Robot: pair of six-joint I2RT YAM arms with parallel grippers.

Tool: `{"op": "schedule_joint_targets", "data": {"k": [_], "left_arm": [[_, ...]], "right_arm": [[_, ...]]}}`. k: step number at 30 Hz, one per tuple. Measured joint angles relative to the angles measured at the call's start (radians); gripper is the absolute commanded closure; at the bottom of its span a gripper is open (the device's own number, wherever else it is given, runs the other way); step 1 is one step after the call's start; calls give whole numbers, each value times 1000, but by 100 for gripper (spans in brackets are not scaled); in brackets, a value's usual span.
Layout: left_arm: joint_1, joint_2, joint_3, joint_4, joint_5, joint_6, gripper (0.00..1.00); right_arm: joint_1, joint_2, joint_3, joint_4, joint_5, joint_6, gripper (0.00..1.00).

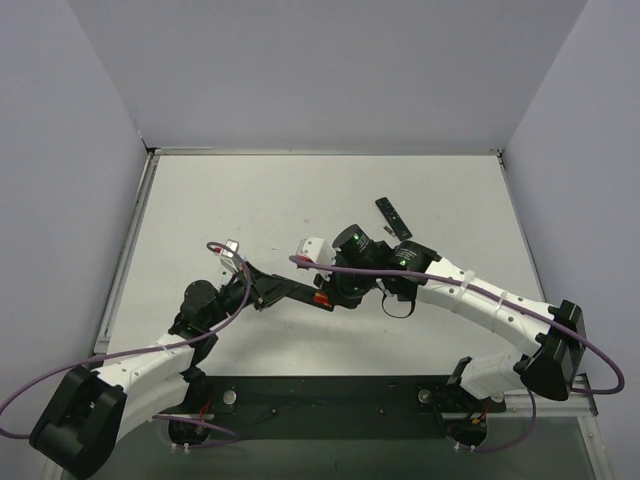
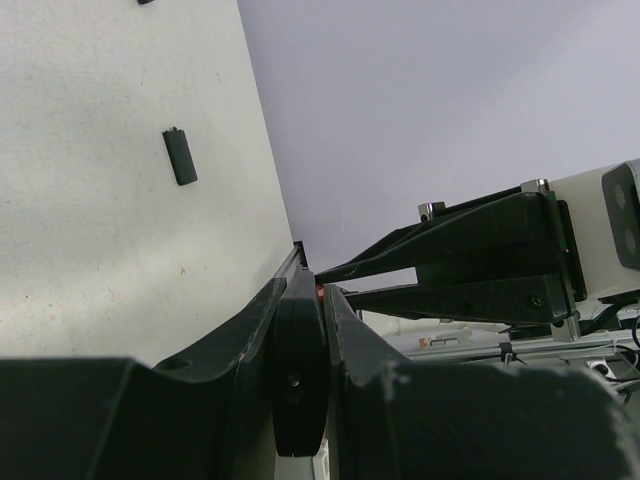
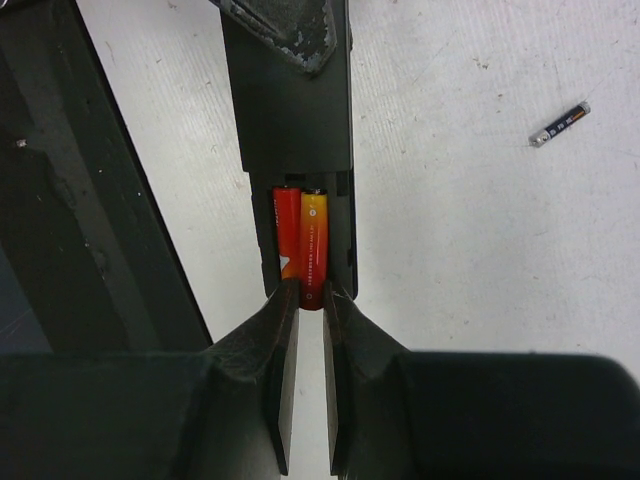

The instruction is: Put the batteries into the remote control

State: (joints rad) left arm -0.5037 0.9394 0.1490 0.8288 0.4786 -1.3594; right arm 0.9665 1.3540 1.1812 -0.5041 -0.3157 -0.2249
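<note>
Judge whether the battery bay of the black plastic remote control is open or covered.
Open. The right wrist view shows the black plastic remote control with its bay uncovered and two red-orange cylindrical batteries bare inside.

Plain pale lavender walls on three sides of a white table.

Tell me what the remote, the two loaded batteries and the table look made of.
Remote: looks like black matte plastic; dull, even moulded shell with a recessed compartment.
Batteries: likely metal cells in glossy red-orange printed wrap; a highlight runs along one.
Table: white, matte, faintly speckled; laminate or painted board, cannot tell.
</note>
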Motion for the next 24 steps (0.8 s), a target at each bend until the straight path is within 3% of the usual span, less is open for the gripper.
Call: {"op": "schedule_joint_targets", "data": {"k": [15, 24], "left_arm": [[-6, 34, -47, 74, -83, -24, 100], [-6, 34, -51, 76, -111, -25, 100]], "right_arm": [[3, 15, -63, 113, 62, 41, 91], [-61, -1, -103, 183, -10, 79, 86]]}}
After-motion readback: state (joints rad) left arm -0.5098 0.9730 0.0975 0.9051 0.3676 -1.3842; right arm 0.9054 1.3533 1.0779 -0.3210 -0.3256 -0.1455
